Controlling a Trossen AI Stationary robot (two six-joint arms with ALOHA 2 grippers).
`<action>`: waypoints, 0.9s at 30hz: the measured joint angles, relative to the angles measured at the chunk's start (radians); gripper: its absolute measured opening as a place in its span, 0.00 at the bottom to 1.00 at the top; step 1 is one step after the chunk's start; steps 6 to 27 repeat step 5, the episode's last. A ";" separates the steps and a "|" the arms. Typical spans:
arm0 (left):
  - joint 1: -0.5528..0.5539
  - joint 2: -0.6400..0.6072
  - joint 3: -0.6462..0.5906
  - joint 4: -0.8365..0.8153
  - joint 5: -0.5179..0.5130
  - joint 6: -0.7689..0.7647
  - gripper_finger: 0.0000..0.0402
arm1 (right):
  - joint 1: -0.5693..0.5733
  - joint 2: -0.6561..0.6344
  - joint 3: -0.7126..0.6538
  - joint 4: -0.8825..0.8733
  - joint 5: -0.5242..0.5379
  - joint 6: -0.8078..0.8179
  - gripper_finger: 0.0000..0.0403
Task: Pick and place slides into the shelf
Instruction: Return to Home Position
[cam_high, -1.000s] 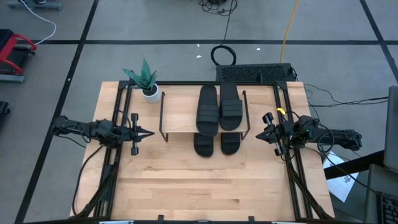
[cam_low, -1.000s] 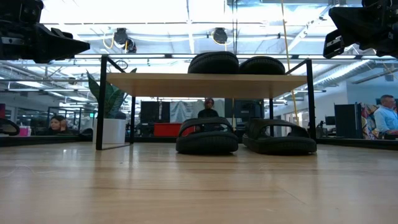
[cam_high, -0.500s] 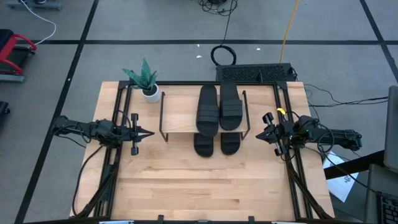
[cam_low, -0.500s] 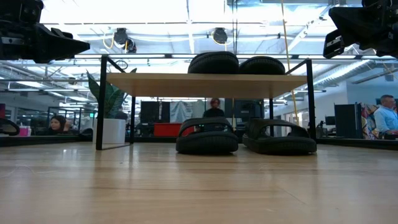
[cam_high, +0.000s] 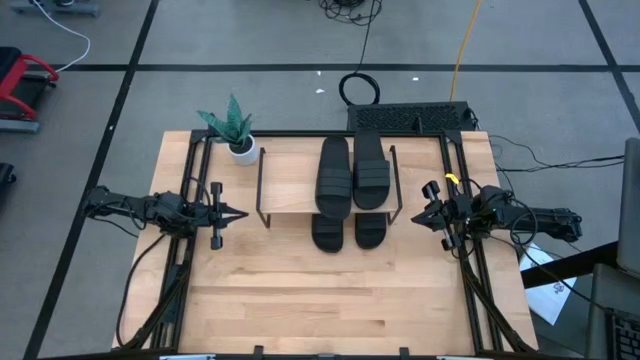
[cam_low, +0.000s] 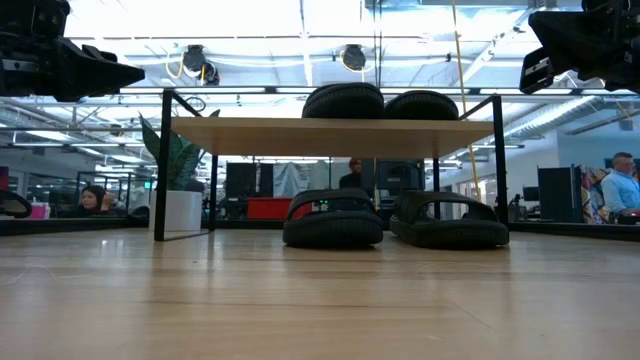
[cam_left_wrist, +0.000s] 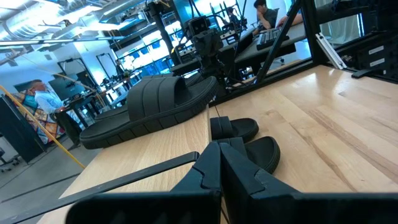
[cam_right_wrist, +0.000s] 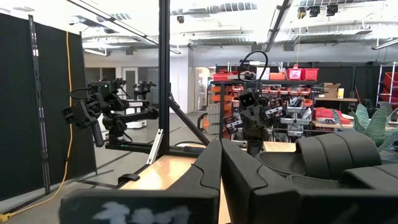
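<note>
Since all four slides look stowed, the step in hand reads as settling the arms at rest, and doing it well mostly means leaving the load alone; the shelf (cam_high: 290, 185) stands at the middle of the bench's (cam_high: 320, 300) far edge, with the upper pair of slides (cam_high: 334, 178) side by side on its top board, toward that board's right end, and the lower pair of slides (cam_high: 328, 232) directly beneath, their ends poking out toward the near edge; a potted plant (cam_high: 237, 135) sits just beside the shelf's left end, toward the far left corner; the left gripper (cam_high: 238, 215) hangs near the left edge, pointing at the shelf, its fingers (cam_left_wrist: 205, 174) pressed together on nothing; the right gripper (cam_high: 416, 217) hangs near the right edge, its fingers (cam_right_wrist: 208, 165) likewise clenched and empty; the right one appears nearer the wire frame, so I judge that any remaining motion should be slow and outward toward each arm's own edge, never sweeping across the protruding lower slides; both arms look close to parked.
</note>
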 joint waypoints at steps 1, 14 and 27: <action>0.000 0.000 0.000 0.000 0.000 0.000 0.00 | 0.000 0.000 0.000 0.000 0.000 0.000 0.00; 0.000 0.000 0.000 0.000 0.000 0.000 0.00 | 0.000 0.000 0.000 0.000 0.000 0.000 0.00; 0.000 0.000 0.000 0.000 0.000 0.000 0.00 | 0.000 0.000 0.000 0.000 0.000 0.000 0.00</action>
